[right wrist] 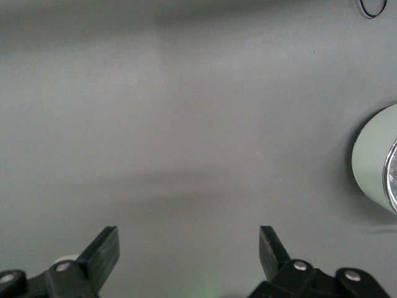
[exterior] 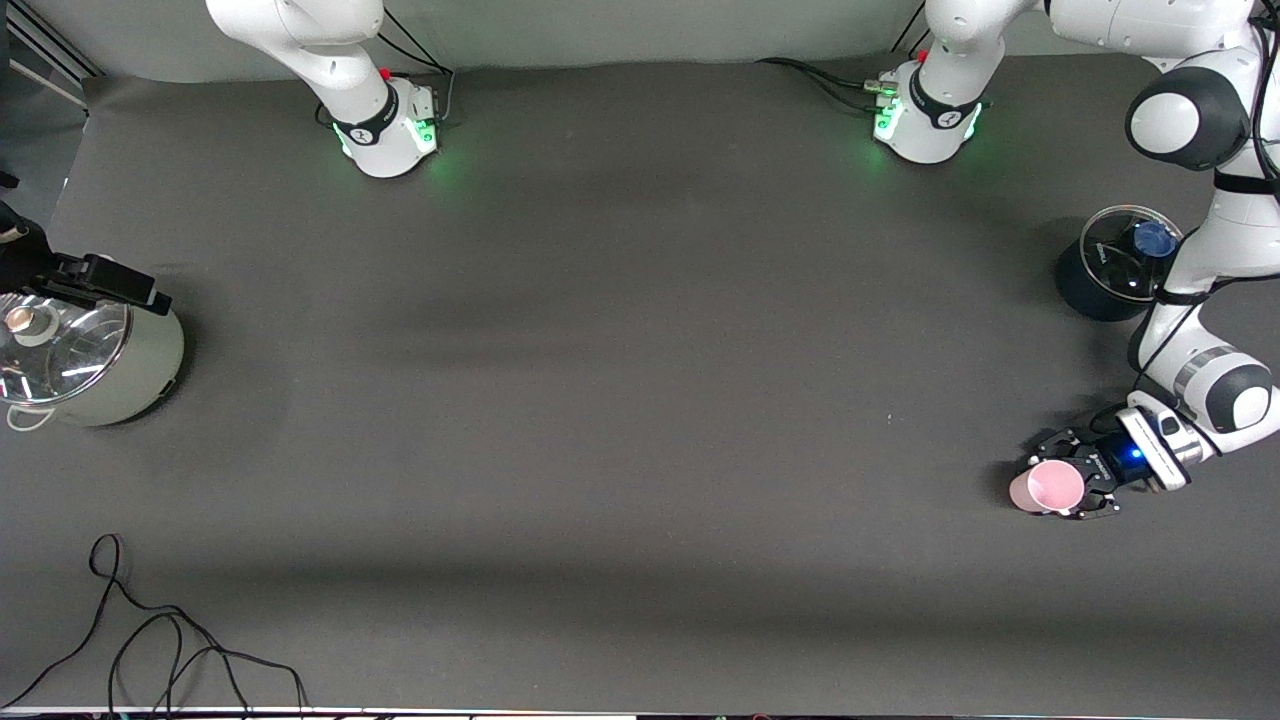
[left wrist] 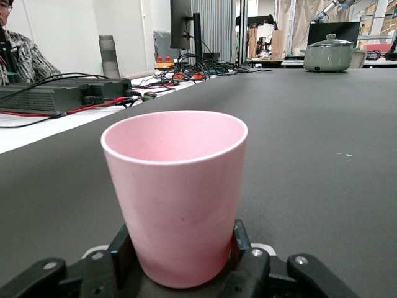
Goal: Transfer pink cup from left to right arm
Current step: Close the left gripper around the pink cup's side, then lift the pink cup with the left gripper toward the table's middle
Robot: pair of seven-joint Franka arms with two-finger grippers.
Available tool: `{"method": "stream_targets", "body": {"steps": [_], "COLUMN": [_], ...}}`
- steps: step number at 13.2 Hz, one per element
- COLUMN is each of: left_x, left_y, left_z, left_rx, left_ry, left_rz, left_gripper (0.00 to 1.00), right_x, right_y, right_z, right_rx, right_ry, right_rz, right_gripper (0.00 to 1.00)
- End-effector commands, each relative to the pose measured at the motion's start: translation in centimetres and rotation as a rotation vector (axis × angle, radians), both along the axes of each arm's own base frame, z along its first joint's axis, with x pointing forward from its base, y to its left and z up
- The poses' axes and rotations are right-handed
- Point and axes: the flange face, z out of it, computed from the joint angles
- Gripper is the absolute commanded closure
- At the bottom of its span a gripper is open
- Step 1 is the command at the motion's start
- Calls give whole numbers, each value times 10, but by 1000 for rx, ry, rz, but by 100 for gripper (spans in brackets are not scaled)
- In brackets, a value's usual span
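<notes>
The pink cup (exterior: 1047,487) stands upright near the left arm's end of the table, toward the front camera. My left gripper (exterior: 1075,487), a black linkage claw, is shut on it low at table level. In the left wrist view its pads (left wrist: 240,239) press both sides of the cup (left wrist: 177,192) near its base. My right gripper (right wrist: 189,245) is open and empty, held up over the right arm's end of the table. It shows in the front view (exterior: 120,285) as a black shape over the grey-green pot.
A grey-green pot with a glass lid (exterior: 110,365) stands at the right arm's end and shows in the right wrist view (right wrist: 372,161). A dark pot with a blue-knobbed glass lid (exterior: 1105,270) stands beside the left arm. A black cable (exterior: 150,650) lies near the front edge.
</notes>
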Motion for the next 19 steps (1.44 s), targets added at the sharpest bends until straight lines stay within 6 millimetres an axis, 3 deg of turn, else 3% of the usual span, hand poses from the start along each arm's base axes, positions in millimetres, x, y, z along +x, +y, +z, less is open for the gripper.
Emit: {"method": "stream_targets", "body": {"steps": [1,5,10,15,17,19], "left_x": [1,13,38,31,23,12], "left_y": [-4,-10,-52,-136,-175,-227], "left_z": [1,24,98,164,192,218], "left_rx": [-4,-14,-72,-72,-68,-61], "left_ry": [-13,32,77,108,108,117], "left_rz": [15,14,-28,7,37,72], "left_gripper": [59,64,74,77,77,78], "right_x": [-1,-1,-1,-1,-1,-1], "right_y": [1,0,0,0,0,-1], "right_z": [3,3,3,3,3,4], "right_rx": [3,3,3,3,3,3], "right_ry": [2,3,2,2,3,0], "right_rz": [18,16,16,16,16,15], "right_gripper": [0,0,0,0,0,0]}}
